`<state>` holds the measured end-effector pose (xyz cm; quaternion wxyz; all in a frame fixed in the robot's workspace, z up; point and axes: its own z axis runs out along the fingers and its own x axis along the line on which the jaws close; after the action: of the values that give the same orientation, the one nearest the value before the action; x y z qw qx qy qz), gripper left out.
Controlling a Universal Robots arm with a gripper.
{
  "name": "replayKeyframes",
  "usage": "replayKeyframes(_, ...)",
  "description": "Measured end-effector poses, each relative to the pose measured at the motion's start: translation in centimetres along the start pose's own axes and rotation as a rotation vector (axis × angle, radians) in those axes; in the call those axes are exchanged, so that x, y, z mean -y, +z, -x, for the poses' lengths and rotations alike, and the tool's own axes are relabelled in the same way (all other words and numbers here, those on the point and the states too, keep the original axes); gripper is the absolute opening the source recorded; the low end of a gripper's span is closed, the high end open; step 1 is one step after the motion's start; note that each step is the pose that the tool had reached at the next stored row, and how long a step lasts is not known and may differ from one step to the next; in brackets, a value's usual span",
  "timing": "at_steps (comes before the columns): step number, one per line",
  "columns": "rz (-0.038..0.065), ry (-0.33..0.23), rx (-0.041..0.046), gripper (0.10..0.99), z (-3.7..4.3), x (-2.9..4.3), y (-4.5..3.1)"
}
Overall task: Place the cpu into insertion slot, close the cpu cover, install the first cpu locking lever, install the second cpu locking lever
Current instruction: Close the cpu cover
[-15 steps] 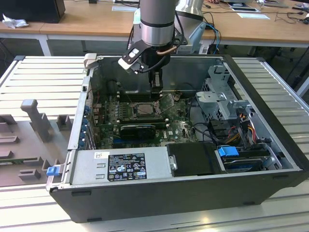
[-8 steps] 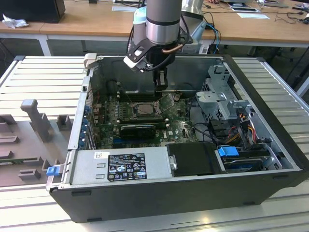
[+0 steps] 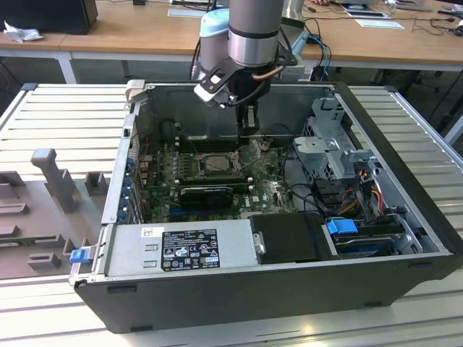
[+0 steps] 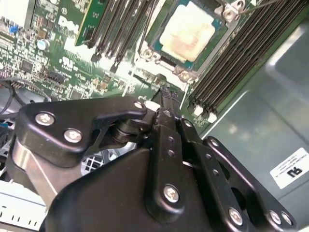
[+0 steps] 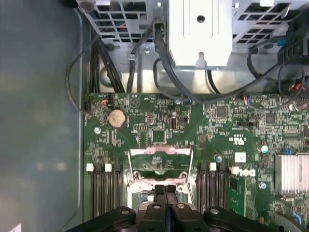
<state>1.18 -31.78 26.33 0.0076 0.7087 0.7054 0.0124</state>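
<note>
Wooden desks (image 3: 145, 32) line the back of the room, and in front of them a ribbed grey metal surface (image 3: 65, 116) carries an open computer case (image 3: 289, 293) lying on its side. Inside the case we see a green circuit board (image 3: 268, 191), a long black card (image 3: 206, 194), a silver power box (image 3: 181, 249) along the near wall and a drive cage (image 3: 333, 141) at the exterior view's right. The arm (image 3: 253, 29) hangs from above, its hand (image 3: 248, 124) over the board, near the slot (image 3: 217, 163) and to the exterior view's right of it.

In the second wrist view we find the cpu (image 4: 186, 31) lying flat in the slot, pale metal top facing up. It is nearly square, so no side is much longer. Black memory slots (image 4: 231, 58) run along two opposite sides of it. The hand's fingers (image 4: 166, 125) are pressed together with nothing between them.

In the first wrist view the closed fingertips sit just beside the thin silver cover (image 5: 159, 152). The cover is raised. Black cables (image 5: 164, 72) cross the case beyond the board.
</note>
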Motion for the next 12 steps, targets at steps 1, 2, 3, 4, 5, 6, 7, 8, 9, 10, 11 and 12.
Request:
replayKeyframes(1,-0.002,-0.002,-0.0001,0.106,-0.01,-0.44,0.09)
replayKeyframes(2,-0.003,-0.006,-0.0001,0.106,-0.03,-0.73,0.16)
replayKeyframes(3,-0.003,-0.008,-0.0002,0.106,-0.03,-0.88,0.2)
replayKeyframes(4,-0.003,-0.011,-0.0007,0.106,-0.03,-1.02,0.27)
replayKeyframes(5,-0.003,-0.011,-0.0007,0.106,-0.03,-1.04,0.3)
replayKeyframes(6,-0.003,-0.012,-0.0012,0.106,-0.03,-1.14,0.37)
replayKeyframes(7,-0.003,-0.016,-0.0018,0.106,-0.04,-1.56,0.48)
replayKeyframes(8,-0.002,-0.017,-0.0018,0.106,-0.09,-2.41,0.57)
replayKeyframes(9,-0.003,-0.017,-0.0017,0.106,-0.19,-2.93,0.59)
replayKeyframes(10,-0.003,-0.017,-0.0018,0.106,-0.23,-3.26,0.62)
replayKeyframes(11,-0.003,-0.018,-0.0018,0.106,-0.28,-3.78,0.67)
replayKeyframes(12,-0.003,-0.018,-0.0013,0.106,-0.31,-4.03,0.79)
